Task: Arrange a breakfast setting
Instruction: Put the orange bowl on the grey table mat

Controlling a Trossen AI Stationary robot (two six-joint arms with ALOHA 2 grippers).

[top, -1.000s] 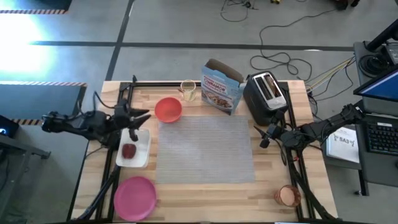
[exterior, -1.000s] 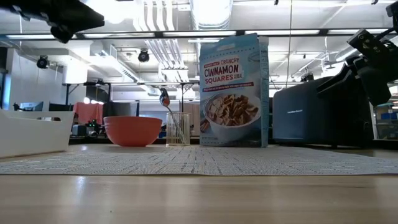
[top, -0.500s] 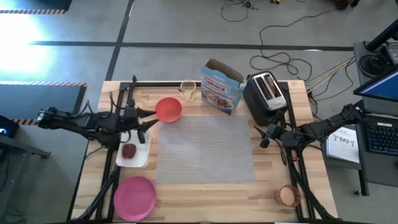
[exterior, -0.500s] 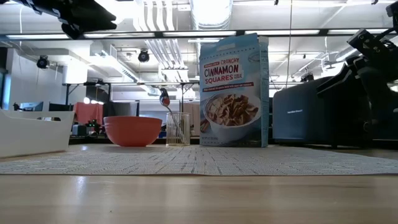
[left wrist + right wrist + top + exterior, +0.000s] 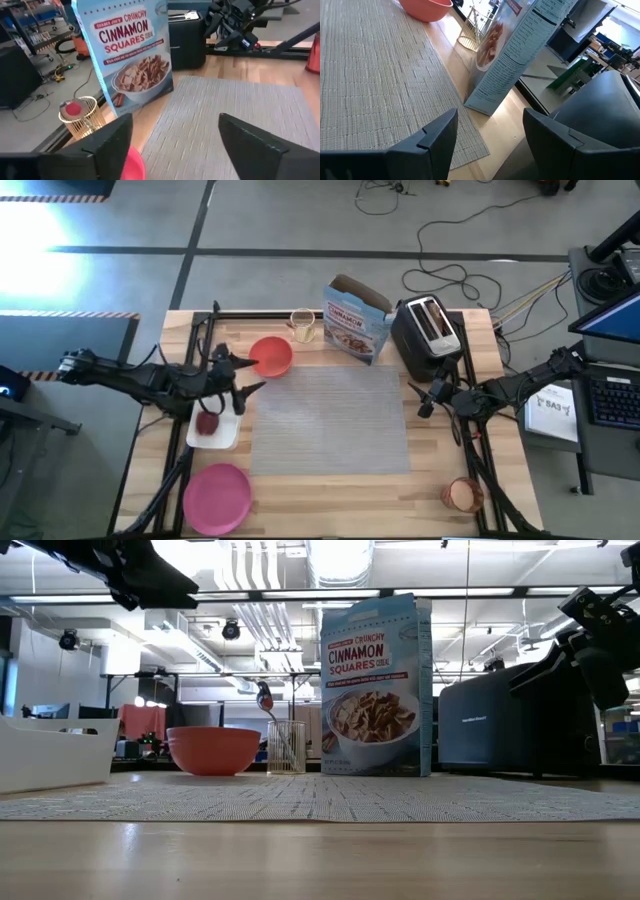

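Placemat (image 5: 331, 420), grey and woven, lies flat mid-worktop with nothing on it yet, so we judge the setting barely begun. Nearest the front edge sit the pink plate (image 5: 217, 498) at front left and the small orange-tinted cup (image 5: 462, 495) at front right, both off the mat. Behind the plate, the white tray (image 5: 225, 430) holds the dark-red fruit (image 5: 207, 422). Left end effector (image 5: 240, 373) hovers between tray and red-orange bowl (image 5: 270, 357), fingers spread apart, holding nothing. Right end effector (image 5: 428, 400) waits beside the mat's right edge, fingers apart, empty. Farther back stand the glass with the spoon (image 5: 265, 700), the cereal box (image 5: 355, 320) and the black toaster (image 5: 428, 335). We read the current step as an approach to the bowl. Next move calls for lowering over its rim, closing, then carrying it onto the mat.
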